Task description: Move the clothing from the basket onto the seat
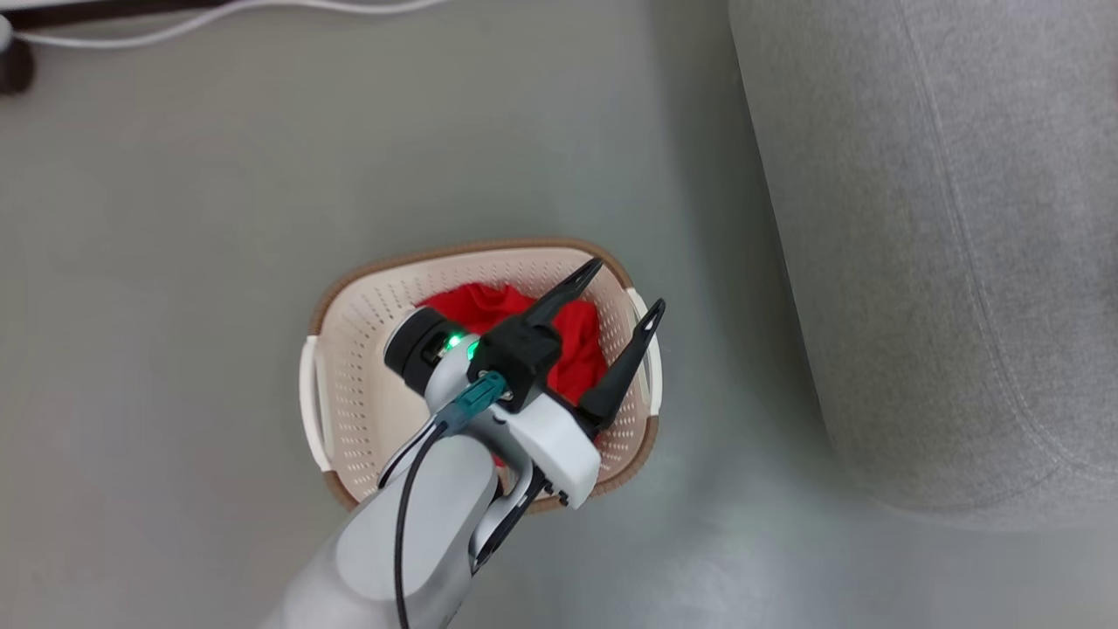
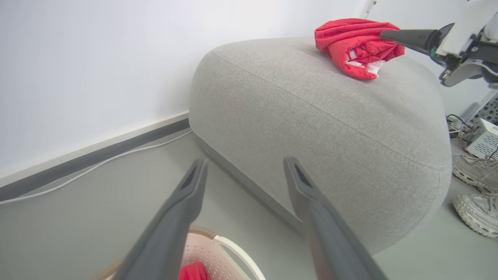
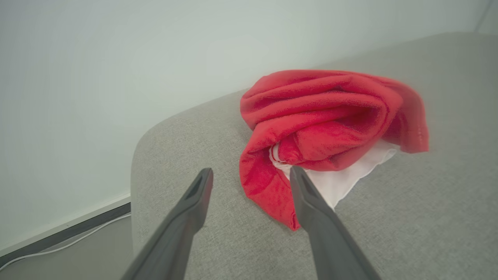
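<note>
Left gripper point(image 1: 627, 288) held spread above laundry basket point(image 1: 358, 376); red garment point(image 1: 476, 307) seen inside. Right gripper point(image 3: 251, 172) held spread, empty, just beside second red garment point(image 3: 323, 120), bunched on grey sofa point(image 3: 428, 217).

A lab's mock living room: sofa point(image 2: 323, 116), laundry basket point(image 1: 349, 393) (loose cables point(image 2: 454, 125) by an electronics box point(image 2: 484, 142)).

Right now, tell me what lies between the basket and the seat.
Bare grey floor lies between the basket and the seat, with nothing resting on it. The head view shows that stretch.
</note>
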